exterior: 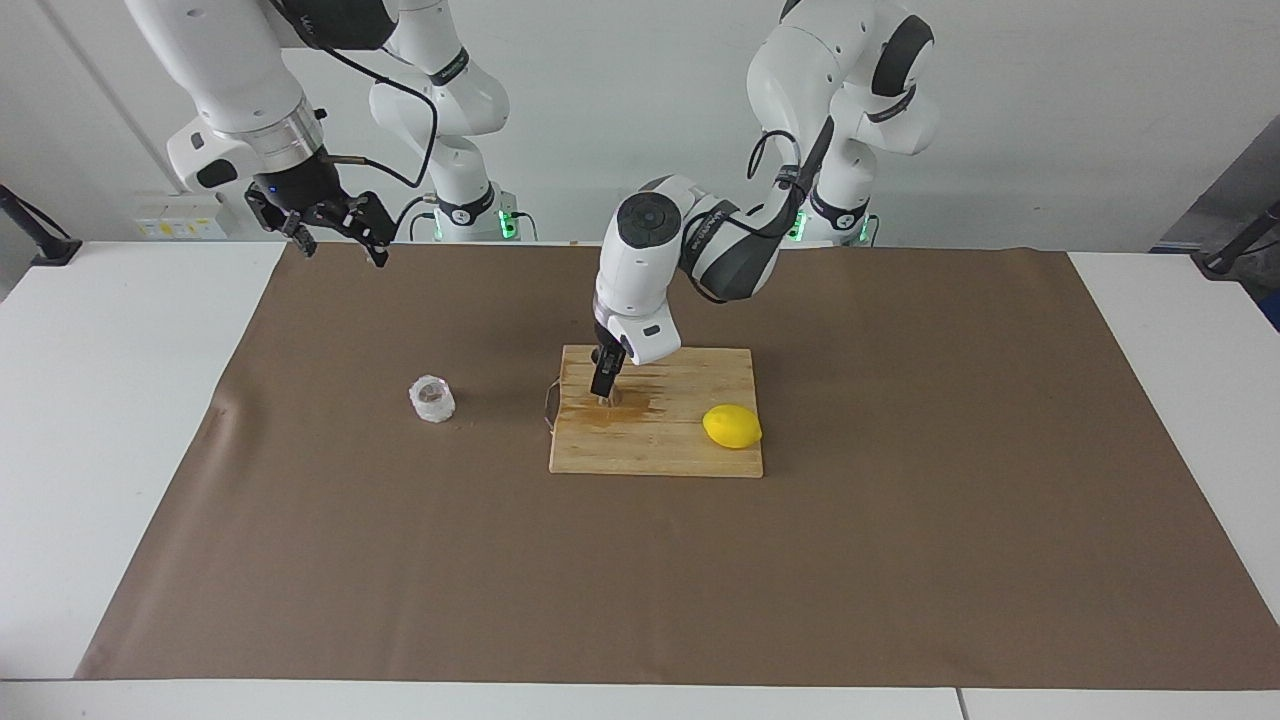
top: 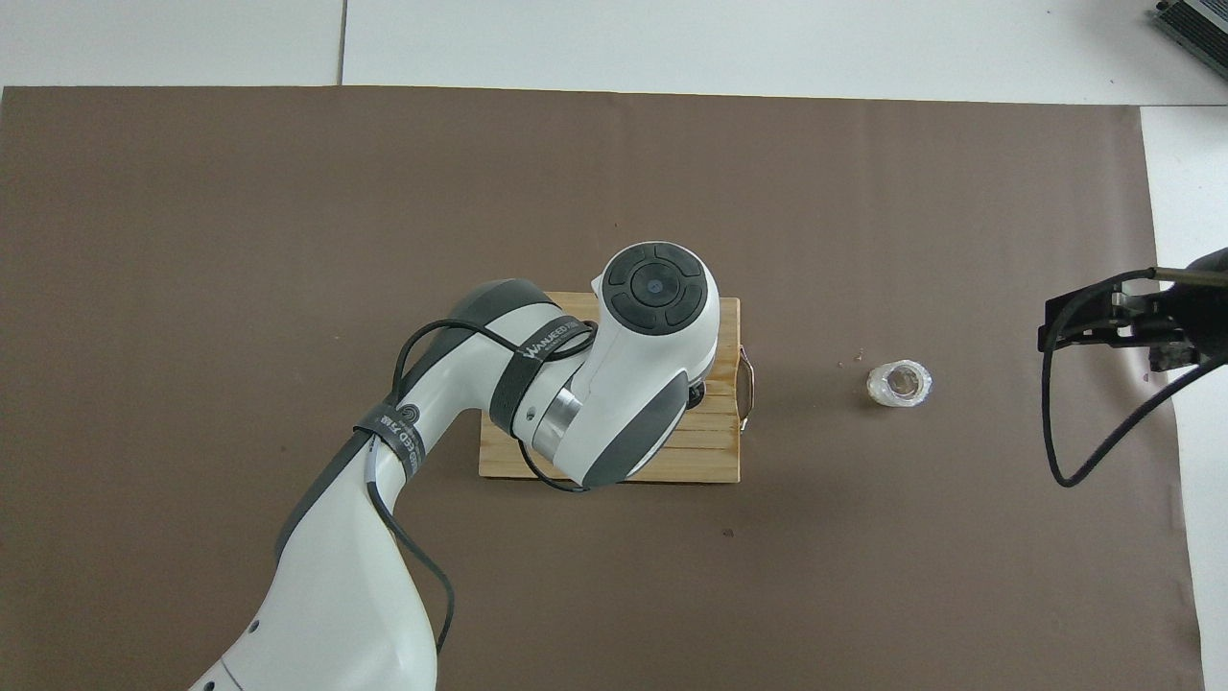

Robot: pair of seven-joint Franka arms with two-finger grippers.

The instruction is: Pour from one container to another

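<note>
The translucent crinkled plastic cup [exterior: 432, 399] [top: 900, 383] stands upright on the brown mat, beside the wooden board toward the right arm's end. My left gripper [exterior: 606, 388] reaches straight down onto the board [exterior: 655, 445] [top: 715, 451]. A small greyish shape at its tip [exterior: 612, 399] may be the steel jigger, but the hand hides most of it. In the overhead view the left arm covers that spot. My right gripper [exterior: 338, 232] [top: 1103, 321] hangs open and empty in the air over the mat's edge at the right arm's end, apart from the cup.
A yellow lemon [exterior: 732, 426] lies on the board's corner toward the left arm's end. A wet stain marks the board around the left gripper. A thin wire handle [top: 748, 384] sticks out of the board toward the cup. White table borders the mat [exterior: 900, 560].
</note>
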